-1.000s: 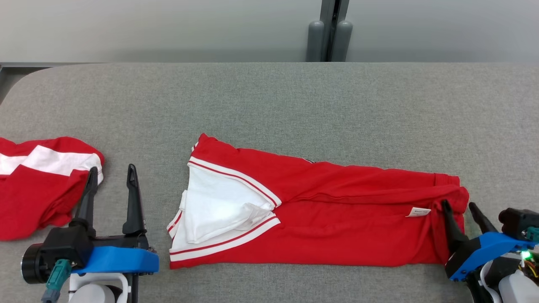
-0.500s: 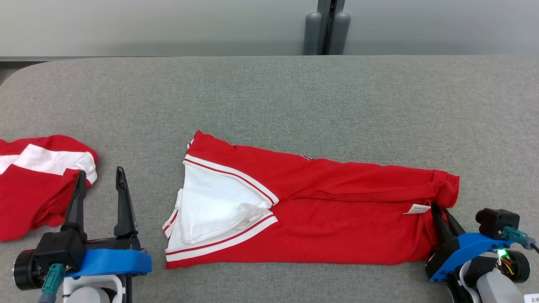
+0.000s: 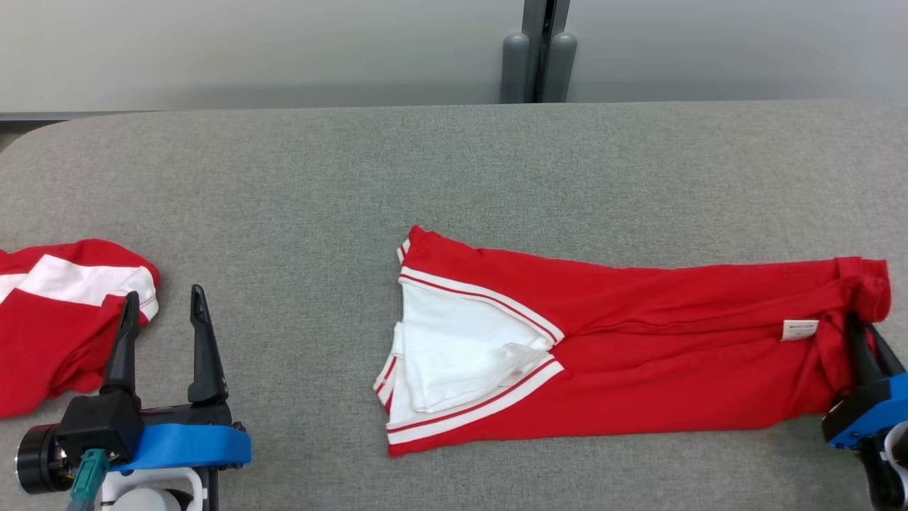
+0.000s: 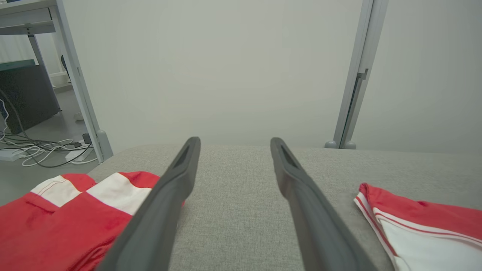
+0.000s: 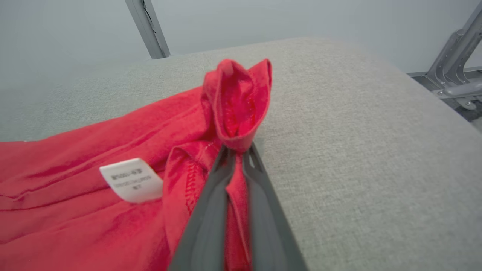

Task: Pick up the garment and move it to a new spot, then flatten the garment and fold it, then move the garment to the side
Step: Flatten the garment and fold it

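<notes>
Red garment (image 3: 638,355), long axis left-right; white end leftward; right hand (image 3: 865,330) clamps hem.

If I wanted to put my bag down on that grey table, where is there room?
The whole far strip of the table, along the wall, is bare. So is the gap between the open left gripper and the folded garment. Crowded: the left edge under the crumpled garment, and the right end, where the right gripper pinches cloth.
</notes>
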### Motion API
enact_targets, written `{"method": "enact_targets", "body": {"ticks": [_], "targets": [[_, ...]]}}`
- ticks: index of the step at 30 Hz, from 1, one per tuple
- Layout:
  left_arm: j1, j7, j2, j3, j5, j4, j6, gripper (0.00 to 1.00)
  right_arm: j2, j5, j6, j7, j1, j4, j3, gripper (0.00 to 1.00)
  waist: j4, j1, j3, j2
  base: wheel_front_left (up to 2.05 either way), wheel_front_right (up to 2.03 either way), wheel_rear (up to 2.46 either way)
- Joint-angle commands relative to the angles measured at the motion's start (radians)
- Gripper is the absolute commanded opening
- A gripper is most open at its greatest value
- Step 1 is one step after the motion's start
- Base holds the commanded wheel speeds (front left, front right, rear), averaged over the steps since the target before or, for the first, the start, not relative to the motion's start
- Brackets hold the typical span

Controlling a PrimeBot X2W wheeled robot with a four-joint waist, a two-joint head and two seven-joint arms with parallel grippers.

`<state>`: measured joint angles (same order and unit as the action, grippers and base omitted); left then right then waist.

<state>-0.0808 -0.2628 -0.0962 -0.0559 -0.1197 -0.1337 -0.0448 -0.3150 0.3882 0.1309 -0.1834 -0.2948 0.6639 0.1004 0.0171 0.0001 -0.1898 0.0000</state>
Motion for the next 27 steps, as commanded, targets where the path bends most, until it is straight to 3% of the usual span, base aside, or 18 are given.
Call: {"method": "enact_targets", "body": {"ticks": [1, 5, 13, 20, 27], "targets": [[0.011, -0.003, 0.000, -0.008, 0.006, 0.000, -0.005, 1.00, -0.013, -0.005, 0.000, -0.004, 0.004, -0.007, 0.009, 0.00, -0.002, -0.0001, 0.002, 0.0000, 0.00, 0.00, 0.00], [0.013, -0.003, 0.009, -0.024, 0.015, -0.002, -0.010, 1.00, -0.017, -0.018, 0.000, 0.005, 0.013, -0.039, 0.032, 0.00, -0.006, -0.0001, 0.009, 0.0000, 0.00, 0.00, 0.00], [0.017, -0.003, 0.023, -0.045, 0.029, 0.003, -0.020, 1.00, 0.042, -0.046, 0.000, 0.046, 0.031, -0.178, -0.005, 0.00, -0.008, -0.0001, 0.012, 0.0000, 0.00, 0.00, 0.00], [0.013, -0.003, 0.032, -0.050, 0.034, -0.006, -0.027, 1.00, 0.109, -0.058, 0.000, 0.105, 0.035, -0.320, -0.115, 0.00, 0.002, -0.0001, 0.014, 0.0000, 0.00, 0.00, 0.00], [0.007, -0.003, 0.038, -0.046, 0.037, -0.018, -0.033, 1.00, 0.173, -0.054, 0.000, 0.141, 0.003, -0.363, -0.232, 0.00, 0.022, -0.0001, 0.026, 0.0000, 0.00, 0.00, 0.00]]}}
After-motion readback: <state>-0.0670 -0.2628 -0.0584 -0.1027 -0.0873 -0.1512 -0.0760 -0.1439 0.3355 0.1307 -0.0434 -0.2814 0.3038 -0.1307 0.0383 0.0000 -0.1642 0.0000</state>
